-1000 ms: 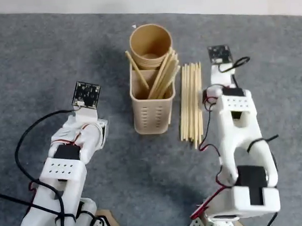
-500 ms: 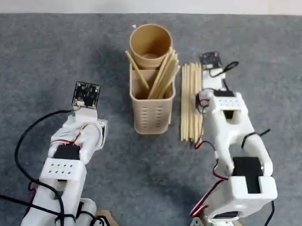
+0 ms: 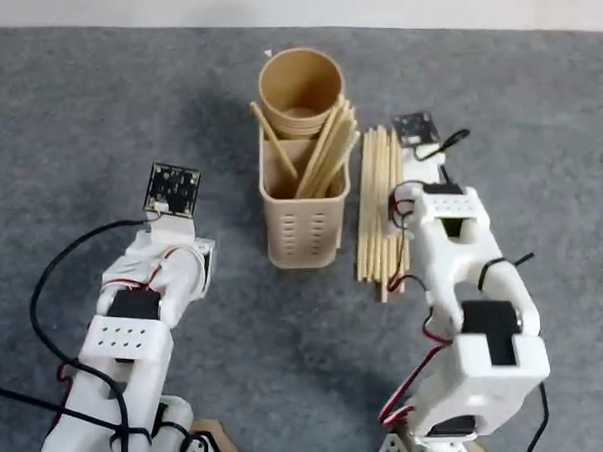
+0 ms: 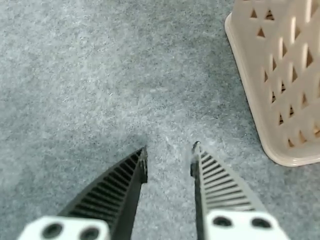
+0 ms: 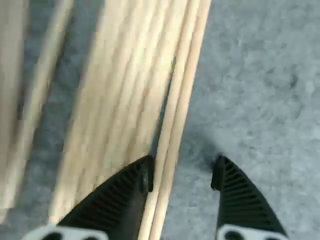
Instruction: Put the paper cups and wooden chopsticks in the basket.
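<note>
Both arms are blocky white plastic. The left arm (image 3: 135, 313) trails a looping black cable, with red wires at its joints, and so does the right arm (image 3: 464, 279). Each wrist carries a small dark circuit board (image 3: 172, 189). The left claw (image 4: 169, 150) and right claw (image 5: 182, 172) have black, ribbed, tapering fingers (image 4: 120, 185) on white mounts with screw holes.

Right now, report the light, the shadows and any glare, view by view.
High view: soft, even light, no glare on the basket or the paper cup, only faint shadow beside the loose chopsticks. Left wrist view: flat light on the carpet, slight shading under the left gripper. Right wrist view: a dark patch of shadow inside the right gripper, beside the chopsticks.
</note>
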Motion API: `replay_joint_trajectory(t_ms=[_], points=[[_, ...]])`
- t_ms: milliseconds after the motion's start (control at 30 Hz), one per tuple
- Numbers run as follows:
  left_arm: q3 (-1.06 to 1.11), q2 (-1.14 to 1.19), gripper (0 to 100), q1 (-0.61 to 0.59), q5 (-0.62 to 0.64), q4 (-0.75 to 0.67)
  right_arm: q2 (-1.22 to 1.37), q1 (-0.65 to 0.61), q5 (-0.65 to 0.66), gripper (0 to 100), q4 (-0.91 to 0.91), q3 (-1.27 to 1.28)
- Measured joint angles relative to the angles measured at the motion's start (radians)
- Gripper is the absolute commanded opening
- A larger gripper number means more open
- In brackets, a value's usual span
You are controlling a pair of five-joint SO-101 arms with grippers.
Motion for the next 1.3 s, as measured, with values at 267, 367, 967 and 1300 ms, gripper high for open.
replay_joint_trajectory(t_ms=[267,367,967,1300], points=[[0.000,0.000,17,0.000,0.000,0.000,0.003,0.014,0.000,15.2,0.000,0.002],[0.000,0.000,17,0.000,0.000,0.000,0.003,0.018,0.000,0.0,0.000,0.002],[0.000,0.000,17,0.000,0.000,0.000,-0.471,0.038,-0.123,0.5,0.025,0.009],[0.000,0.000,17,0.000,0.000,0.000,-1.079,-0.153,-0.129,0.5,-0.005,-0.012]])
